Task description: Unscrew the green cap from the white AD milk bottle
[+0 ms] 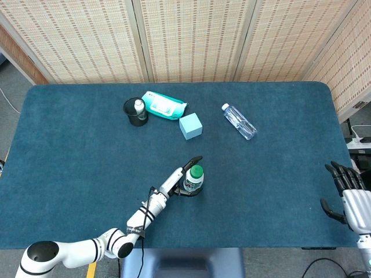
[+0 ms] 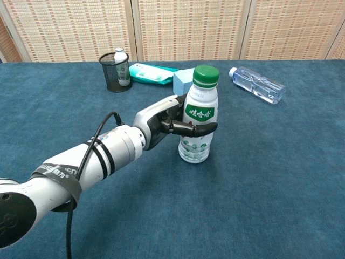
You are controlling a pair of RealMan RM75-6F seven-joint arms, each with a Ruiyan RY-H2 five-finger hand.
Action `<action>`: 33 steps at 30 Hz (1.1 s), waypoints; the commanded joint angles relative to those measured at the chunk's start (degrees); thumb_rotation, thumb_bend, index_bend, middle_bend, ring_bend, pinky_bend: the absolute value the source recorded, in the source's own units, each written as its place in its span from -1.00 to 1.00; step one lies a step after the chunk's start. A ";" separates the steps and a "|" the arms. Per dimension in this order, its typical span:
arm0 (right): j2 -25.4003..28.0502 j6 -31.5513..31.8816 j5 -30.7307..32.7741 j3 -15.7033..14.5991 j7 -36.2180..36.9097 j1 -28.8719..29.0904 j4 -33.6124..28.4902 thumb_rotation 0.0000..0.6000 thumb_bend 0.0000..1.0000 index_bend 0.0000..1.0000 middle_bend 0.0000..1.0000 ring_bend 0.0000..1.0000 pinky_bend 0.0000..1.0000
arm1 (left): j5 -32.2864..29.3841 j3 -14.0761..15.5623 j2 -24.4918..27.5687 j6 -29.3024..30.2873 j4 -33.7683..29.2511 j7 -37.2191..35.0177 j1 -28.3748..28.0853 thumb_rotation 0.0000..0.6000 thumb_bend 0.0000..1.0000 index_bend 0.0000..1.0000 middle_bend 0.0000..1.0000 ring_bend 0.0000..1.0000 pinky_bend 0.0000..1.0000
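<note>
Fingers of the left robot hand (image 2: 171,120) wrapped the white AD milk bottle (image 2: 198,125), tilted slightly near the desk (image 1: 87,162) centre, green cap (image 2: 206,75) on. Right robot hand (image 1: 349,194) hung open, fingers spread, at the desk edge.

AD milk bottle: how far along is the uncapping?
Done: the left hand grips the AD milk bottle around its middle, tilting it slightly on the table. In hand: steadying the bottle. Left: the green cap is on and untouched; the right hand sits open at the table's right edge, away from the bottle.
</note>
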 commanded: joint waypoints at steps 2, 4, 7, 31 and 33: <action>-0.02 0.11 -0.12 0.04 0.30 0.00 0.04 1.00 -0.40 -1.00 -1.00 -1.00 -1.00 | -1.56 -0.55 -1.04 0.26 0.68 1.53 0.28 1.00 -0.22 -0.52 -0.48 -0.98 -0.99; -0.21 0.18 -0.35 0.01 0.36 0.02 0.11 1.00 -0.40 -1.00 -1.00 -1.00 -1.00 | -2.64 -0.84 -1.40 0.09 0.58 2.48 0.51 1.00 -0.08 -0.33 -0.27 -0.92 -0.99; -0.74 0.21 -1.08 -0.16 0.10 0.19 0.09 1.00 -0.40 -1.00 -1.00 -1.00 -1.00 | -4.25 -1.50 -1.65 -0.12 -0.25 3.01 1.04 1.00 0.09 -0.15 -0.08 -0.79 -0.95; 3.88 -25.76 -2.85 6.48 -6.53 22.95 -14.88 1.00 -0.40 -0.69 -1.00 -1.00 -1.00 | -9.56 -0.76 0.68 3.31 -11.36 15.85 6.65 1.00 0.41 0.34 0.39 -0.46 -0.87; 3.74 -27.91 -1.81 7.05 -7.08 24.72 -15.58 1.00 -0.40 -0.67 -1.00 -1.00 -1.00 | -9.66 -0.53 0.43 3.19 -11.23 16.24 6.83 1.00 0.41 0.34 0.39 -0.46 -0.87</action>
